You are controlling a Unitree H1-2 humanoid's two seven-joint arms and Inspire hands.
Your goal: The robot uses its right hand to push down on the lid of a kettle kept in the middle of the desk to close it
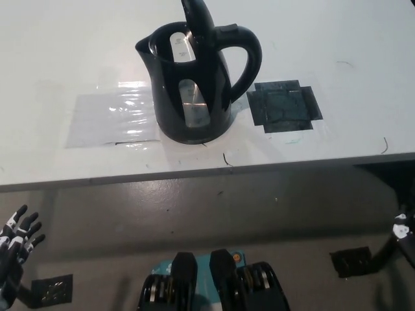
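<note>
1. On the white bench (58, 58), mid-way across, stands the black kettle (194, 84), lid (198, 23) raised upright.
2. Left hand (14, 249) rests low at left, spread, empty.
3. Right hand (405, 236) sits at right edge; state unclear.

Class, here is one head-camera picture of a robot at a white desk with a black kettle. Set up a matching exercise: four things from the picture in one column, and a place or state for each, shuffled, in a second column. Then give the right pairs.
Things
1. black plastic kettle
2. kettle lid
3. black tape patch
4. white left hand

Places or states
A. low at the picture's lower left, below the desk edge
B. flat on the desk beside the kettle's handle
C. raised open
D. standing upright mid-desk

Pairs: 1-D, 2-C, 3-B, 4-A
</note>
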